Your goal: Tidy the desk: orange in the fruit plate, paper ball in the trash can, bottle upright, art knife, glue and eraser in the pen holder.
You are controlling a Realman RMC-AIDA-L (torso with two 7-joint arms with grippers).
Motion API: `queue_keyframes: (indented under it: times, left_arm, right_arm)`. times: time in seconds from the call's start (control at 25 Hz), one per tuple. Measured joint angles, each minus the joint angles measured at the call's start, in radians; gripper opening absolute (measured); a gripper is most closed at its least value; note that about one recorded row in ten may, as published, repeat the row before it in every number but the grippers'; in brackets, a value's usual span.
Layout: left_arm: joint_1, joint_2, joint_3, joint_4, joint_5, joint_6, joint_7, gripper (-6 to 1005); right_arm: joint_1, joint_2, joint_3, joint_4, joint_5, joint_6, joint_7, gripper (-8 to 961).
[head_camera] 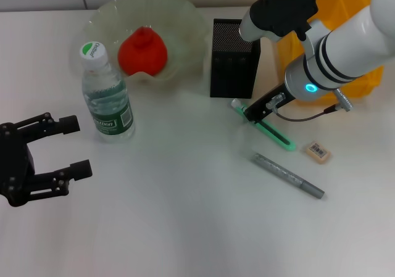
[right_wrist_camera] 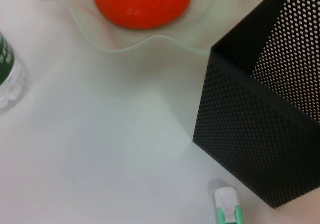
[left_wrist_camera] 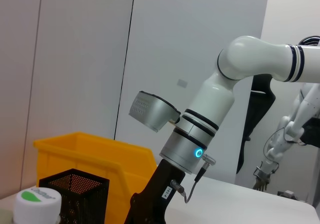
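Note:
The orange (head_camera: pixel 143 50) lies in the pale-green fruit plate (head_camera: pixel 105 12) at the back; both also show in the right wrist view, orange (right_wrist_camera: pixel 142 2) and plate rim (right_wrist_camera: pixel 150 42). The bottle (head_camera: pixel 106 98) stands upright in front of the plate. The black mesh pen holder (head_camera: pixel 233 58) stands to its right. The green art knife (head_camera: pixel 271 132) lies in front of the holder. My right gripper (head_camera: pixel 252 111) is low over the knife's end nearest the holder. The grey glue stick (head_camera: pixel 289 176) and the eraser (head_camera: pixel 318 152) lie on the table nearby. My left gripper (head_camera: pixel 68 147) is open and empty at the front left. No paper ball shows.
The yellow trash can (head_camera: pixel 352 18) stands at the back right, partly hidden behind my right arm (head_camera: pixel 333 55). The left wrist view shows the can (left_wrist_camera: pixel 90 154), the holder (left_wrist_camera: pixel 75 189) and the bottle cap (left_wrist_camera: pixel 37 201).

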Motion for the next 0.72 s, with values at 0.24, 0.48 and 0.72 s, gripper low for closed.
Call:
queue_keyframes:
  times: [0.24,0.48,0.72]
  left_arm:
    - [0.001,0.0,-0.004,-0.001,0.0,-0.003,0.003,813]
    - [-0.001,0.0,0.001,-0.004,0.0,-0.008,0.004,812]
    - [-0.002,-0.001,0.001,-0.006,0.0,-0.009,0.004,812]
  right_arm:
    - [-0.015,0.001,0.0,-0.042,0.002,-0.04,0.0,147]
    - [-0.039,0.001,0.001,-0.127,0.003,-0.099,0.001,119]
    - [-0.054,0.0,0.007,-0.162,0.0,-0.123,0.002,53]
